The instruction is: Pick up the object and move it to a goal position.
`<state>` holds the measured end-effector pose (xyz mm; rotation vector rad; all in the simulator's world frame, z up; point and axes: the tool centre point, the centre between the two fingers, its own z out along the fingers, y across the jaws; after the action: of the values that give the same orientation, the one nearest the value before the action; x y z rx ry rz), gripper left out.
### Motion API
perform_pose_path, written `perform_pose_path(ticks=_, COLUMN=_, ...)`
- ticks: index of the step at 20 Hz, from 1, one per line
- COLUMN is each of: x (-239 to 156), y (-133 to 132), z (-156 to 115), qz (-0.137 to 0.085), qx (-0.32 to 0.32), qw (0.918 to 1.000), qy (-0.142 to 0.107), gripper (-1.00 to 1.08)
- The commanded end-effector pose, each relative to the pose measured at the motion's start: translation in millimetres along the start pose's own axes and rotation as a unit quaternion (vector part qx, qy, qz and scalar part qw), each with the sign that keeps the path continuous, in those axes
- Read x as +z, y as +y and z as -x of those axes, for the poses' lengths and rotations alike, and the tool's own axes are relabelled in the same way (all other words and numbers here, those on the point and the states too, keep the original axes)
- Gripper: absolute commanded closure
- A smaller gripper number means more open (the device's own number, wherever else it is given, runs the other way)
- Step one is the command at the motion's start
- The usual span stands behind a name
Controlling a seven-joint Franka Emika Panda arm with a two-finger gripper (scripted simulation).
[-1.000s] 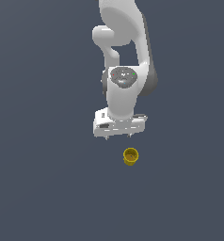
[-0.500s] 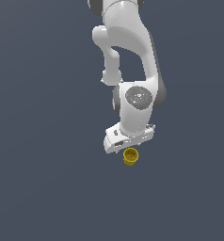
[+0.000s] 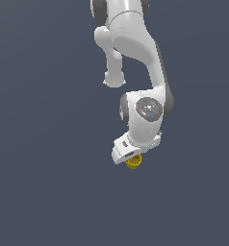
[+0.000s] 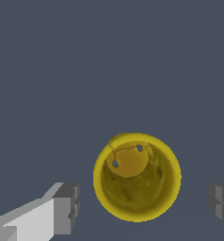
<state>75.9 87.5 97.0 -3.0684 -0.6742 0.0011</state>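
The gripper (image 4: pixel 144 202) is sitting wide open with nothing in it. Both pads (image 4: pixel 67 208) are showing in the wrist view, one on each side of the cup (image 4: pixel 137 182), each with a clear gap to the rim, so no contact yet.

The cup is standing upright on the flat grey floor (image 3: pixel 44 192), mouth up toward the wrist camera, brownish inside, two small holes in its bottom. Its long axis is running straight along the camera's line of sight, so the approach is going down that axis.

In the exterior view the cup (image 3: pixel 133 162) is peeking out just under the white hand (image 3: pixel 125 151), a bit toward the exterior view's right of the hand's lower edge, only its upper edge covered by it.

Key relation: the cup is lying between the fingers but not quite centred, sitting nearer one pad than the other. Probably the hand needs a little more descent, then a close across the rim. How low the fingertips are relative to the cup wall can't be told. No goal marker is showing.
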Motion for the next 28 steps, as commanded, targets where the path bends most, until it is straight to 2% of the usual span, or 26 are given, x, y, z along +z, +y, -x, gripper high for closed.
perform_pose_path(ticks=1, x=0, y=0, z=0, qz=0.0, qx=0.0, qw=1.0, qy=0.0, gripper=-0.92)
perform_pose_path(ticks=6, x=10, y=0, z=0, qz=0.0, qx=0.0, qw=1.0, qy=0.0, gripper=-0.92)
perform_pose_path(ticks=13, x=46, y=-1, z=0, qz=0.0, qx=-0.002, qw=1.0, qy=0.0, gripper=-0.92)
perform_pose_path(ticks=19, x=51, y=0, z=-1, qz=0.0, qx=-0.002, qw=1.0, qy=0.0, gripper=-0.92)
perform_pose_path(ticks=20, x=51, y=0, z=-1, qz=0.0, qx=-0.002, qw=1.0, qy=0.0, gripper=1.08)
perform_pose_path(ticks=28, x=51, y=0, z=-1, qz=0.0, qx=-0.002, qw=1.0, qy=0.0, gripper=1.08)
